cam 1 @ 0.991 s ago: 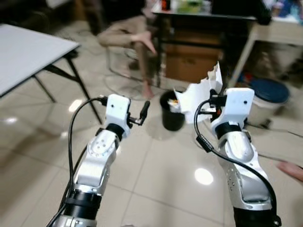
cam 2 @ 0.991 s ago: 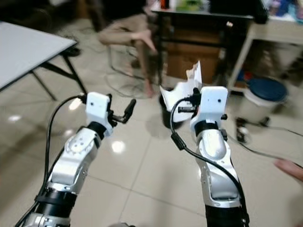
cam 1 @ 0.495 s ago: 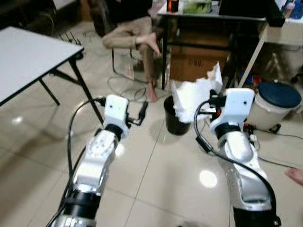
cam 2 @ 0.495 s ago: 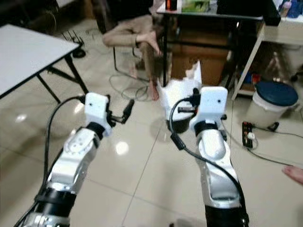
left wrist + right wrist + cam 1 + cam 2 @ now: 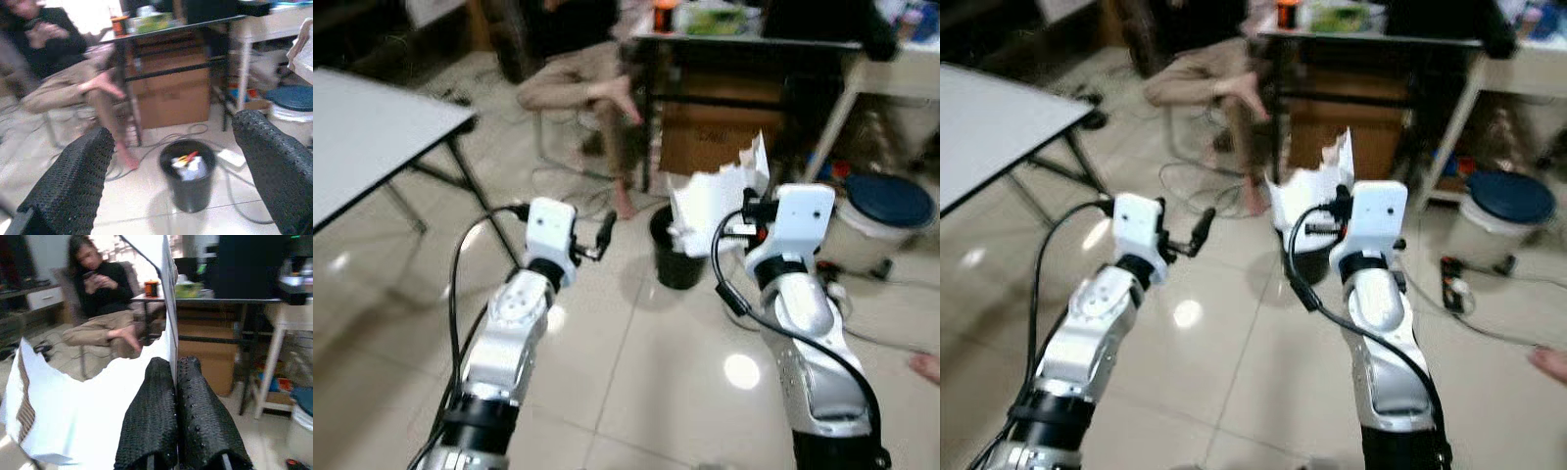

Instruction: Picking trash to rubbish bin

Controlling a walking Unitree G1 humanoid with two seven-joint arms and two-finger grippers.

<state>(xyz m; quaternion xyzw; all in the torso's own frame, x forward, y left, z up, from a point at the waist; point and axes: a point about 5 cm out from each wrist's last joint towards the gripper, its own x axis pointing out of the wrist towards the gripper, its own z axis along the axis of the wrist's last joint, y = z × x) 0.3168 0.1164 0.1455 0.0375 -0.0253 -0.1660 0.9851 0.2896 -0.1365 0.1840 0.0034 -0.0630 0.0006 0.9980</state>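
The right gripper pinches a torn white sheet of paper, fingers squeezed together on it, up in the air, still short of and to the right of the small round black rubbish bin on the shiny tile floor. The left gripper hangs nearby, fingers wide apart, holding nothing.

Right gripper: two long black studded fingers pressed together, pinching the edge of a large torn sheet of white paper. The sheet spreads out to one side of the fingers and rises as a thin edge past the tips; a brown striped band runs along its far ragged edge.

Background: a person in a black top and tan trousers seated, one bare foot crossed over the knee, hands held up near the chest. Beside them a dark-framed table carrying an orange can and a green box. A brown cardboard box sits under the table. Pale tiled floor.
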